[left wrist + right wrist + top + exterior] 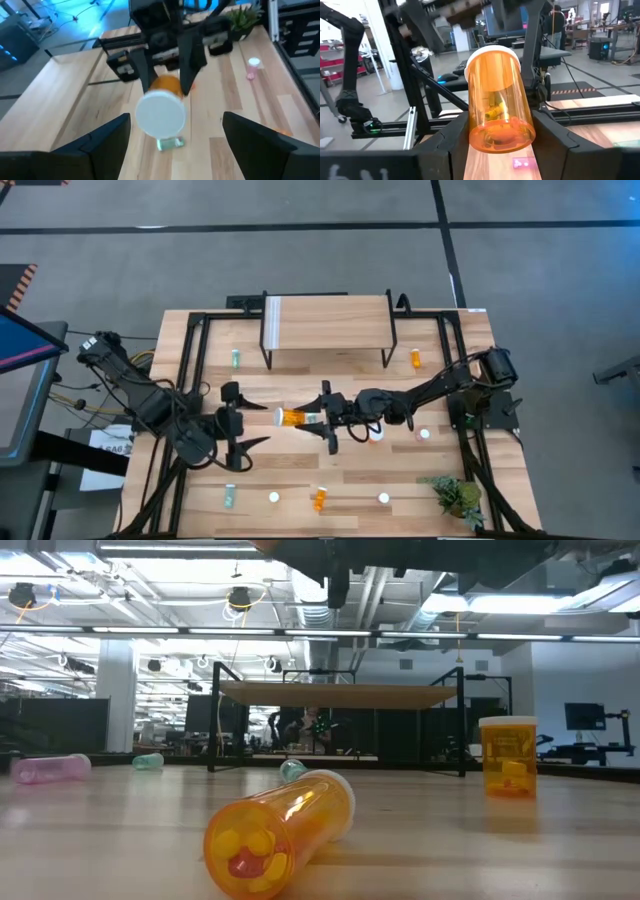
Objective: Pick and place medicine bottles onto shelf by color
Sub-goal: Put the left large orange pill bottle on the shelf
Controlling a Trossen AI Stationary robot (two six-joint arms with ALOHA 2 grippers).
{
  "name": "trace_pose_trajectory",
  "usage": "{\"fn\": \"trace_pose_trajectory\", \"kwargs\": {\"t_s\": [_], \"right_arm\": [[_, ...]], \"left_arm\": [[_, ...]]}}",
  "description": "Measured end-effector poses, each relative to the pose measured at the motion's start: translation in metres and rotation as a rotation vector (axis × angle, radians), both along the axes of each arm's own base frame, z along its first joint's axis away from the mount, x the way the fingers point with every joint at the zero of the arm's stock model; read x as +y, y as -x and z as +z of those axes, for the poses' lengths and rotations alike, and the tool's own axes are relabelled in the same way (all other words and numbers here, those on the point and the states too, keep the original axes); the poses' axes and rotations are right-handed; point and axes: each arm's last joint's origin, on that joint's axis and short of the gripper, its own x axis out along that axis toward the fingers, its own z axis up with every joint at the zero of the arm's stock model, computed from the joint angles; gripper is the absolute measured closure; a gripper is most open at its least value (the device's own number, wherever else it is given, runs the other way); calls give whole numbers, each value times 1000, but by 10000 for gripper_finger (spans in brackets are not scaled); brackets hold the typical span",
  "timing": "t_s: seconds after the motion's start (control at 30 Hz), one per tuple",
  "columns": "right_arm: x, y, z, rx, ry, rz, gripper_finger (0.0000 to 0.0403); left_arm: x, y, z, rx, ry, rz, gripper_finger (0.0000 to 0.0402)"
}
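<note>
**Right gripper holds a wide orange bottle in mid-air, facing the spread left jaws**

We see the right gripper (328,420) clamped on a wide orange bottle (291,418), its dark fingers (451,145) pressing either side of the bottle's base end, the white lid pointing away toward the left arm. The bottle lies level above the middle of the tabletop (300,475), in front of the shelf (325,320). The right arm stretches low from the table's right side, elbow bent, wrist reaching toward centre.

The left gripper (248,423) stands opposite, jaws spread wide and holding nothing, one finger on each side of the line to the lid. Its arm comes in from the left edge, folded back on itself.

From above we also see small bottles scattered around: a teal bottle (236,358) and an orange bottle (416,358) flanking the shelf, and a plant (458,495) at the near right corner.

The left wrist view gives the lid face-on as a white disc (161,115), just beyond its own fingertips. The right wrist view alone shows pills inside the held bottle. The low view shows part of the right gripper at the top edge; it shows another orange bottle lying on its side (280,832), an upright orange one (508,755), and a pink bottle (50,769) lying at the left.
</note>
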Motion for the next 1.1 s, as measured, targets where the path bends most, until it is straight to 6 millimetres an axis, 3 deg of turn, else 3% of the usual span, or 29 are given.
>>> {"fn": "trace_pose_trajectory", "kwargs": {"t_s": [0.17,0.77,1.1], "right_arm": [[0,0,1,-7,0,11,209],[0,0,-1,9,0,11,208],[2,0,1,-4,2,21,208]], "left_arm": [[4,-4,-11,-13,15,20,97],[20,-23,-20,-23,56,-30,97],[33,6,3,-142,82,-43,97]]}}
